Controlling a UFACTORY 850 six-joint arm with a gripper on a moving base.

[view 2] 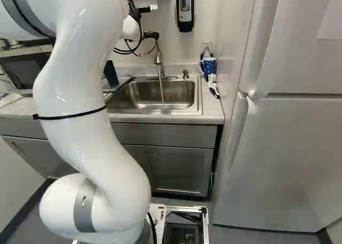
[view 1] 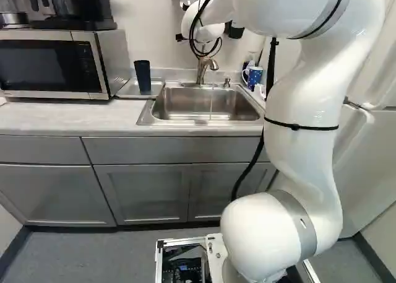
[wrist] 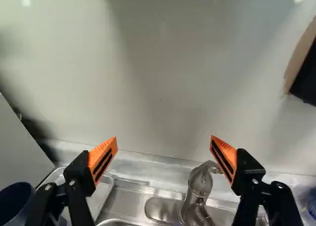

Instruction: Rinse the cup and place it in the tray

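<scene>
Wrist view is showing the gripper [wrist: 164, 137] gaping wide, empty. Low swinging could be toppling the cup [view 1: 142, 76], left base view's upper left.

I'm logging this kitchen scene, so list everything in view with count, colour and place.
cup: one, dark blue, standing in the tray
tray: one, silver, beside the sink
sink: one, steel, in the counter
faucet: one, silver, behind the sink basin
water stream: one, clear, under the faucet
pump: one, metallic, beside the faucet
mug: one, blue patterned, near the fridge
counter: one, pale, around the sink
cabinets: several, grey, below the counter
microwave: one, silver and black, on the counter
appliance: one, black, atop the microwave
wall dispenser: one, black and grey, above the mug
fridge: one, white, right base view's right
arm: one, white, foreground
gripper: one, black with orange pads, open, before the wall
</scene>
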